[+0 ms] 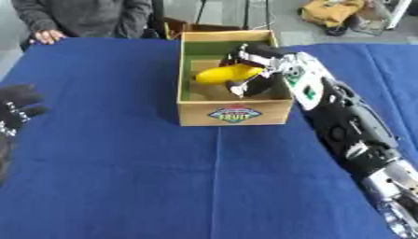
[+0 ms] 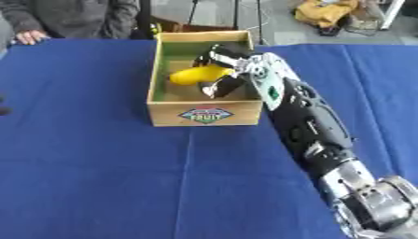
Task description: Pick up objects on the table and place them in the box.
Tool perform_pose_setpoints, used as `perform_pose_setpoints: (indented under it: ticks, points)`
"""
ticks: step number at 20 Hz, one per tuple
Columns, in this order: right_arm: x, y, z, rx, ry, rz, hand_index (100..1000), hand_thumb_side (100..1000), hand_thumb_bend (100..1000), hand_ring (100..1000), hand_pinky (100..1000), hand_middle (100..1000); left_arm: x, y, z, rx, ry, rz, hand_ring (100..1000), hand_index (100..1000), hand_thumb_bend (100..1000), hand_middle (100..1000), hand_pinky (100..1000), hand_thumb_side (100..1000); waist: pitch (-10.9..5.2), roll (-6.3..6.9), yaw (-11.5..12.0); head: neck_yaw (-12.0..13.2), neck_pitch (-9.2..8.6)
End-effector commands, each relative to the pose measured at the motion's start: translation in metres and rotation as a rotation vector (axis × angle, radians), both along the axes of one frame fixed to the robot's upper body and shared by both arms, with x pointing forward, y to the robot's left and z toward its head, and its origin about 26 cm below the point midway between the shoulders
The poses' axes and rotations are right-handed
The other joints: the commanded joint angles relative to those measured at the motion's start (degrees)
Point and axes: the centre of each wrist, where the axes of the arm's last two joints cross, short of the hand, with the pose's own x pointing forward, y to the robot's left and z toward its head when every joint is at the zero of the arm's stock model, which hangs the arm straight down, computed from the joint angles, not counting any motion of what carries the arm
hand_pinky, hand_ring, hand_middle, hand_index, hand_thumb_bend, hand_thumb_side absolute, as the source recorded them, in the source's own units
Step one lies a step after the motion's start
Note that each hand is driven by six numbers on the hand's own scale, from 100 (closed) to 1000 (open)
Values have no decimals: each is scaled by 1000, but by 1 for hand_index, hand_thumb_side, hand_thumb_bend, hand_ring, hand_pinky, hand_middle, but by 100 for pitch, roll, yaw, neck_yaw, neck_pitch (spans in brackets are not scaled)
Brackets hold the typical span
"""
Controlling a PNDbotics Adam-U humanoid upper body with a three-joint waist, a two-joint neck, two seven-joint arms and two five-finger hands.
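A wooden box with a green inside and a fruit label on its front stands at the far middle of the blue table. My right hand reaches over the box's right wall and is shut on a yellow fruit-shaped object, which hangs inside the box above its floor. My left hand rests open at the left edge of the left eye view, fingers roughly level, away from the box.
The blue cloth covers the table in front of and beside the box. A person's hand rests on the far left edge of the table. A yellow bag lies on the floor beyond.
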Motion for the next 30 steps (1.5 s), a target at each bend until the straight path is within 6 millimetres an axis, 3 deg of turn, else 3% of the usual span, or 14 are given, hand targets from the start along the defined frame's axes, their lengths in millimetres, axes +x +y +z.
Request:
perform_pose_setpoints:
  ticks: [1,2,4,9,18,23,30]
  points:
    - [1,-1,8,-30,4,2,885,488,459,800,828,826,0,0,9,5,-31,-10,773,690,464,729,758,989,-97,12,-12,7,-37]
    - [1,-2,8,-39,16,3,918,549,569,863,874,875,0,0,9,5,-31,-9,772,689,465,729,758,988,-101,9,-22,12,-37]
    - [1,-3,9,-45,31,8,947,606,653,923,918,926,0,0,9,6,-30,-8,772,689,465,729,757,988,-110,3,-41,25,-41]
    - [-1,-5,19,-18,-6,17,974,658,688,955,944,976,-1,1,8,6,-26,-3,772,689,466,729,757,987,-147,-4,-91,74,-33]
    - [-16,-22,59,286,-305,13,916,535,544,799,830,825,-3,8,2,6,-6,24,772,689,467,729,755,986,-256,-3,-314,309,24]
    - [-37,-53,64,561,-318,1,894,528,472,771,825,786,-6,16,-6,1,14,64,772,688,468,729,754,987,-334,12,-596,623,94]
    - [-84,-103,58,927,-241,-26,857,522,403,716,797,724,-8,26,-13,-12,33,125,778,687,469,729,754,988,-361,85,-960,959,130]
